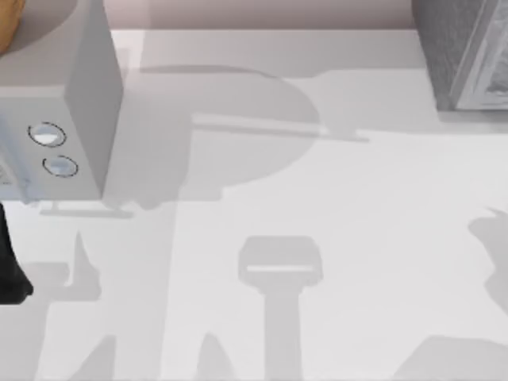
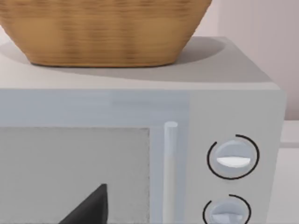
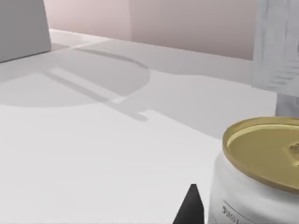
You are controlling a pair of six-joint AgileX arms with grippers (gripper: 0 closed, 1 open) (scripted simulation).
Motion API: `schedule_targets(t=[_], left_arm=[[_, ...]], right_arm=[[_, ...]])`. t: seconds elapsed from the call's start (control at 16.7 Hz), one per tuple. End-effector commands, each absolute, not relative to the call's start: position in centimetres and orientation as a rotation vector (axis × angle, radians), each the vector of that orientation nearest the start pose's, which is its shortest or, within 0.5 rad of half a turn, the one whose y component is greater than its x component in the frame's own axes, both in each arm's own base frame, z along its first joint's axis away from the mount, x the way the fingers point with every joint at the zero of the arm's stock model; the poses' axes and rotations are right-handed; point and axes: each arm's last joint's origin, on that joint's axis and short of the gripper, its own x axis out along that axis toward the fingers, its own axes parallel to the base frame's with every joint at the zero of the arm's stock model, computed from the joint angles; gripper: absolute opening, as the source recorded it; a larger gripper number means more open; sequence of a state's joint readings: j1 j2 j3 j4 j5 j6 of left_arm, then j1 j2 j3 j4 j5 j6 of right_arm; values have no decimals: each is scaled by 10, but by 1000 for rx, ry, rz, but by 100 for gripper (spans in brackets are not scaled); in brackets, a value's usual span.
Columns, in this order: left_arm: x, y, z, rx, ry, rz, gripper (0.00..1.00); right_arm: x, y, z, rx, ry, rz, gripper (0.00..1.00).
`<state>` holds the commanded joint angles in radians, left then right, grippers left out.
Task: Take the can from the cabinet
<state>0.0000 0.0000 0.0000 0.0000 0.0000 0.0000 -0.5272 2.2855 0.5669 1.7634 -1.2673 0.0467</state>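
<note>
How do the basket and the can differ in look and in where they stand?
The basket is tan woven wicker; the can is smooth white with a gold lid. The basket sits on top of the microwave; the can stands upright on the white table. The basket is wide with an outward-flaring wall; the can is straight-sided.

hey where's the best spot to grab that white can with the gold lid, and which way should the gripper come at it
Probably the white can is best gripped across its round side wall, just below the gold lid. It stands upright on the white table, so a level approach from the side suits it. The flat rimmed lid gives fingers little to grip. One right finger is already beside it.
</note>
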Motion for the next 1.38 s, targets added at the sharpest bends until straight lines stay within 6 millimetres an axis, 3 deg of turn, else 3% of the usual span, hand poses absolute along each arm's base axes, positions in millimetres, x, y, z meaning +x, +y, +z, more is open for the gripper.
schedule_targets(t=[0.06, 0.66, 1.38], left_arm=[[106, -1, 160, 0, 0, 0, 100], [106, -1, 160, 0, 0, 0, 100], [106, -1, 160, 0, 0, 0, 100]], right_arm=[[275, -122, 36, 48, 35, 766, 0], [290, -105, 44, 1, -1, 767, 0], [290, -105, 44, 1, -1, 767, 90]])
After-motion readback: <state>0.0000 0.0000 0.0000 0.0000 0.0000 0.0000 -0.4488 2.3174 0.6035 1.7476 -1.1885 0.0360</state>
